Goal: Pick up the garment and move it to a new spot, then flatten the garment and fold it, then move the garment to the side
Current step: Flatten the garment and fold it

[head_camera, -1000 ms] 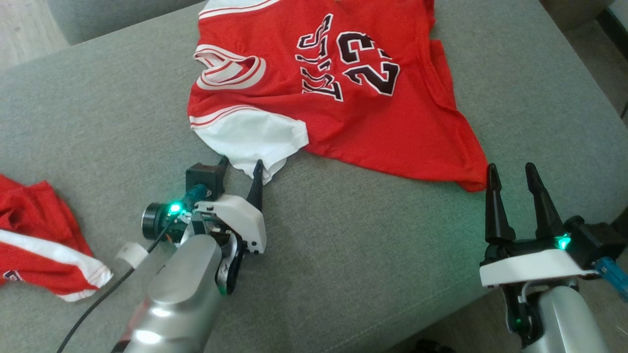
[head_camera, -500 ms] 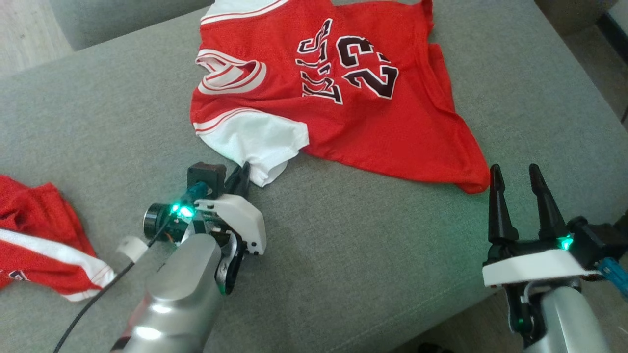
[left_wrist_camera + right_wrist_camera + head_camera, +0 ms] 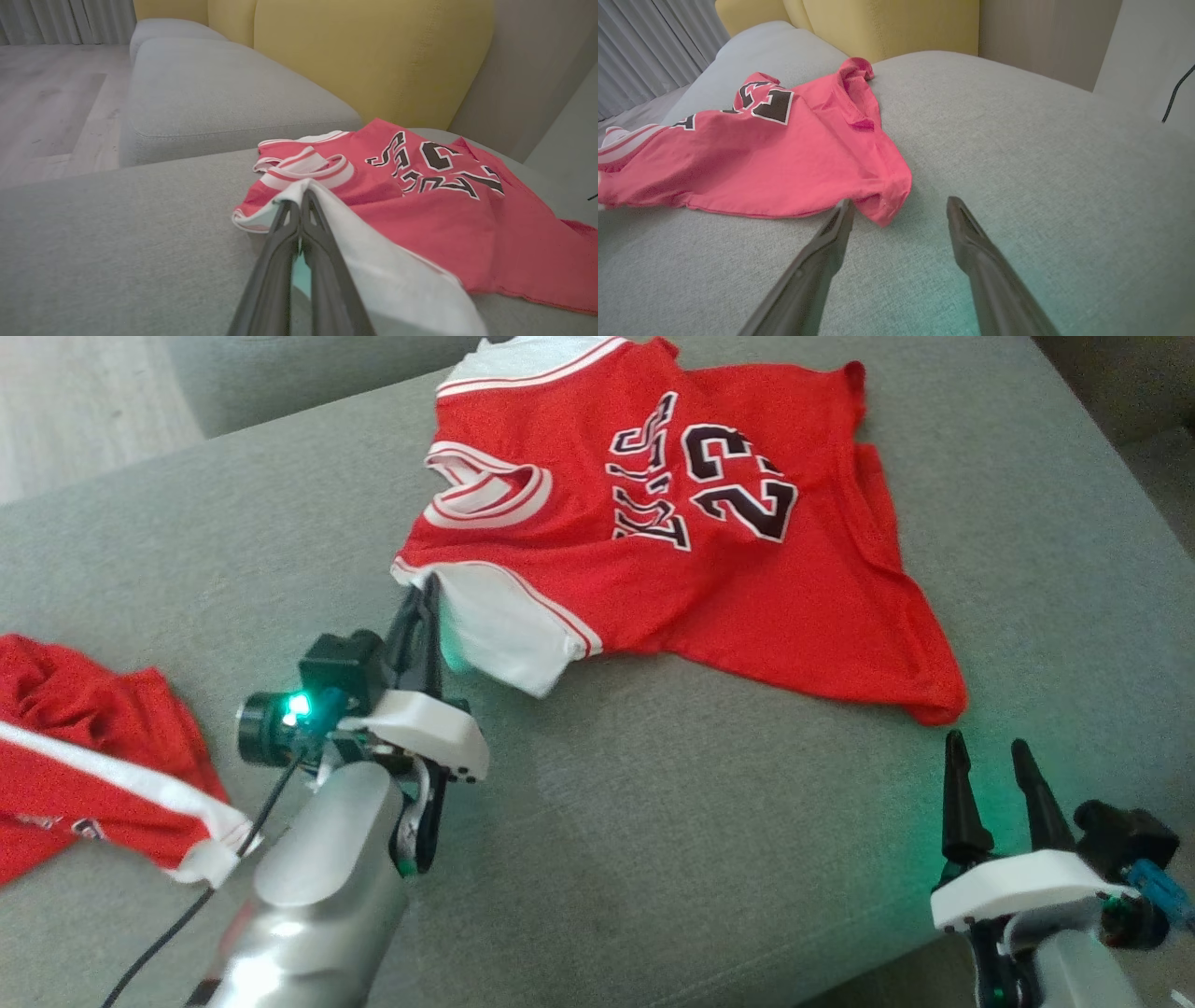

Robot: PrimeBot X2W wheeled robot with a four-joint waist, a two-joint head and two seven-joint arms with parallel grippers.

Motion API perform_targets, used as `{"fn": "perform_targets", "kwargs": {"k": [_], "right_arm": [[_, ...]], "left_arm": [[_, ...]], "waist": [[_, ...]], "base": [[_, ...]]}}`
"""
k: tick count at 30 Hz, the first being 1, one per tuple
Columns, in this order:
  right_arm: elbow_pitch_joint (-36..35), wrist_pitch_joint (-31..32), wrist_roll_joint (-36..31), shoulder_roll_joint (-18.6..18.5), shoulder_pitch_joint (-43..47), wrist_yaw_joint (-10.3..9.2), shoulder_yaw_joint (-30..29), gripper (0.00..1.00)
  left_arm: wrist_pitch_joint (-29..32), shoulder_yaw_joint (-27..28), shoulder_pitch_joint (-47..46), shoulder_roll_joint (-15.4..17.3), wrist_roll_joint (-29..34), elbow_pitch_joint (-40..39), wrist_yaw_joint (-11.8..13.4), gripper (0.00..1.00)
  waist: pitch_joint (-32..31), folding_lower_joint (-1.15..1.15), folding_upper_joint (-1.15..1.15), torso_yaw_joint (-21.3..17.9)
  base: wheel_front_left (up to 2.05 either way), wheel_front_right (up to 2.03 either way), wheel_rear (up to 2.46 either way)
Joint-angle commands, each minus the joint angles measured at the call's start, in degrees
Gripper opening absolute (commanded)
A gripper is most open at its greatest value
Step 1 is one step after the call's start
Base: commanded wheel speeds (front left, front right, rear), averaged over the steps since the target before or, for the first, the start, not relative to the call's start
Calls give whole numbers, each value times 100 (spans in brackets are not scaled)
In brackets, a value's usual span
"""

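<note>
The garment (image 3: 747, 588) is a red jersey with white sleeves and a black "23", lying spread on the grey sofa cushion (image 3: 653, 859). My left gripper (image 3: 425, 593) is shut on the near white sleeve (image 3: 509, 625), at the shoulder edge. In the left wrist view the closed left gripper (image 3: 301, 196) pinches the white cloth, and the sleeve (image 3: 373, 261) drapes off to the right of the fingers. My right gripper (image 3: 985, 744) stands open just short of the jersey's hem corner (image 3: 943, 709). In the right wrist view that corner (image 3: 885, 210) lies between the open right gripper's (image 3: 899, 203) fingertips, untouched.
A second red and white garment (image 3: 93, 775) lies bunched at the cushion's left edge. A yellow backrest (image 3: 373, 56) rises behind the jersey, and another grey cushion (image 3: 210, 93) stands further off. Pale wood floor (image 3: 46, 102) lies beyond. Bare cushion stretches between my two arms.
My left gripper has shut on the white sleeve and drawn it up off the cushion. The head camera has shifted, so the whole picture has slid. The right gripper stays open.
</note>
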Motion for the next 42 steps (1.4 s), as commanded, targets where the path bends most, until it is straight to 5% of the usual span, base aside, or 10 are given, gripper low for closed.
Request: {"fn": "perform_targets", "kwargs": {"k": [1,12,33,34,35,36,37,42], "right_arm": [[-61,-13,70,-36,-213,-4,122,100],[1001,-83,433,-36,-747,-4,34,100],[2455,-131,473,-36,-1327,-4,298,100],[2503,-131,485,-36,-1341,-4,334,96],[2542,-131,507,-36,-1356,-4,379,63],[2571,-131,527,-36,-1369,-4,422,9],[2585,-132,535,-36,-1381,-4,459,0],[2260,-136,546,-36,-1416,-4,451,0]], "left_arm": [[-58,215,-70,158,-11,-242,49,0],[233,213,286,534,5,-1077,257,0],[313,224,476,721,-16,-1584,515,0],[308,221,479,720,-21,-1582,518,0],[302,219,483,720,-26,-1577,519,0],[296,214,488,719,-30,-1567,518,0],[290,209,498,719,-36,-1555,517,0],[292,233,601,707,-160,-1510,480,0]], "waist": [[-21,0,0,70],[-44,0,0,361],[-64,0,0,543],[-76,0,0,549],[-92,0,0,555],[-114,0,0,560],[-140,0,0,563],[-314,0,0,566]], "base": [[0,0,0],[0,0,0],[0,0,0],[0,0,0],[0,0,0],[0,0,0],[0,0,0],[0,0,0]]}}
